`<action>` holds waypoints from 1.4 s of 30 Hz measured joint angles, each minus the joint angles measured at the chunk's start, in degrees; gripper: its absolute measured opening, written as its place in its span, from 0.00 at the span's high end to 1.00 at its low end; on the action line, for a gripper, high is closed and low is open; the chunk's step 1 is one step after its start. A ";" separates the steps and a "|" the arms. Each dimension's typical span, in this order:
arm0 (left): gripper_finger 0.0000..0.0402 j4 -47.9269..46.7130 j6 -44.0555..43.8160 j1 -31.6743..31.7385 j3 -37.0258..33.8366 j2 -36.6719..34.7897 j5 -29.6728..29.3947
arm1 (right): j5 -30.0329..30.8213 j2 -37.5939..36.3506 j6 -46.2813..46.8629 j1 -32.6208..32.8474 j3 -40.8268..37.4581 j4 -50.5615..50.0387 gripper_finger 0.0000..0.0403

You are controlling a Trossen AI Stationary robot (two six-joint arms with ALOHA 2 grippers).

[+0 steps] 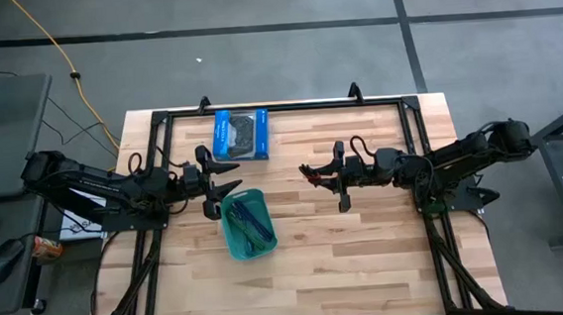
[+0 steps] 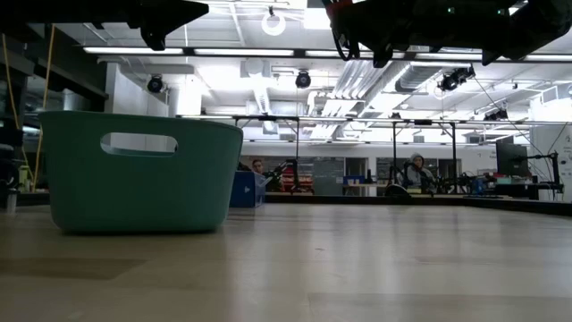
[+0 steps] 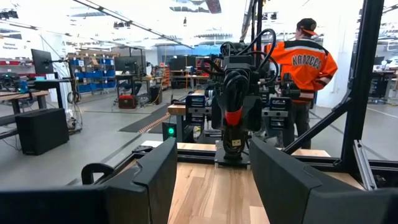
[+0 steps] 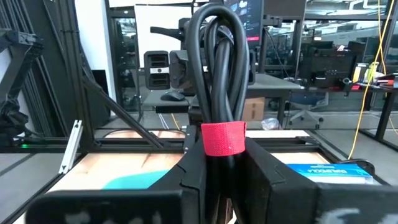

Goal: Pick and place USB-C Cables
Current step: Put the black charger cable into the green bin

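My right gripper [image 1: 309,172] hangs above the table's middle, shut on a black USB-C cable bundle [image 4: 216,68] with a red tie. My left gripper [image 1: 238,177] faces it from the left, open and holding nothing; its two fingers [image 3: 155,180] frame the left wrist view, which shows the held cable [image 3: 236,93] farther off. Just nearer than the left gripper, the teal bin [image 1: 232,238] stands on the table, with blue and green cables [image 1: 251,219] lying inside it. The low view shows both grippers high above the tabletop. My right gripper pinches the black bundle at its red tie [image 4: 224,138] between its two fingers. The fingers come level from the table's right side and lie across the bundle. The bundle is lifted clear of the table and stands roughly upright, its looped end [image 4: 214,25] above the fingers.
A blue box [image 1: 240,134] picturing a game controller lies at the far side, left of centre. A black frame [image 1: 288,105] runs around the table's edges. Bare wood [image 1: 368,251] spreads to the right of the bin. A person in an orange jacket [image 3: 308,62] stands beyond the table.
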 joint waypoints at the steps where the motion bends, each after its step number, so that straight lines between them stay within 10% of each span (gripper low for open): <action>1: 0.55 0.00 0.00 0.00 0.00 0.01 0.00 | 0.00 0.00 0.00 0.09 0.00 0.01 0.88; 42: 0.55 0.22 -2.39 0.00 0.00 0.01 0.00 | 0.76 -0.04 0.07 0.14 0.07 -1.89 0.88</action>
